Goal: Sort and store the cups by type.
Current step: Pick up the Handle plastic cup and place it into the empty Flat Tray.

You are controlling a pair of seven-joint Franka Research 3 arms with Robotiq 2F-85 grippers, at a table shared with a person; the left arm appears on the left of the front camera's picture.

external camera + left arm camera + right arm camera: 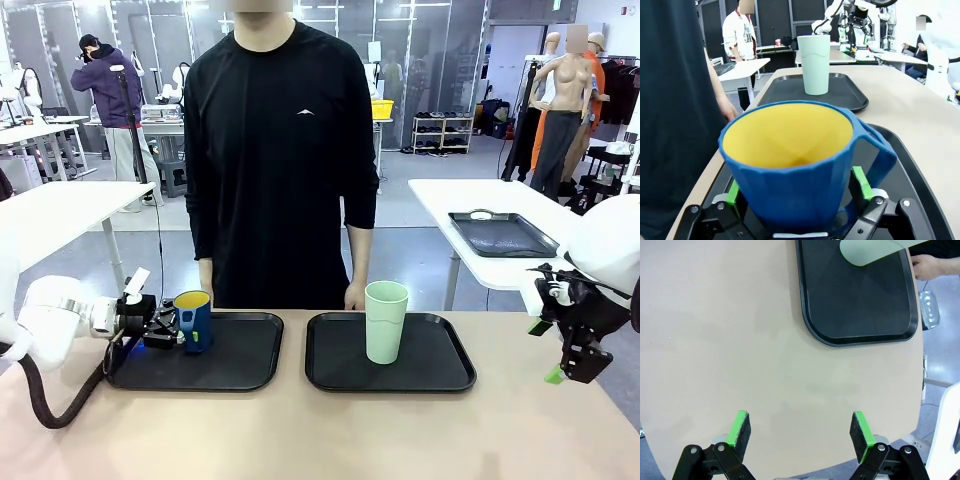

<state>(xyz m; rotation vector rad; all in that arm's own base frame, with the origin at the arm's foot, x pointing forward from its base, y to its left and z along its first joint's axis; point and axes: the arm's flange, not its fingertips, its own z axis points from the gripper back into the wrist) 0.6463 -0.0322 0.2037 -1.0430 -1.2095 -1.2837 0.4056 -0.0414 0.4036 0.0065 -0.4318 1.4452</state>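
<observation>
Left end effector (797,187) lies level, fingers apart around the blue mug (800,160), contact unclear; right end effector (802,432) hangs spread.

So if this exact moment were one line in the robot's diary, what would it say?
left tool: open around blue mug | mug: on left tray | green tumbler: on right tray | right tool: open, empty, above table

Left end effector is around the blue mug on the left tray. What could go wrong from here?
1. The left end effector stands open with its pads beside the blue mug; pulling back crookedly might drag or tip it.
2. The mug sits near the left tray's middle.
3. The person's hand rests close behind the tumbler.
</observation>
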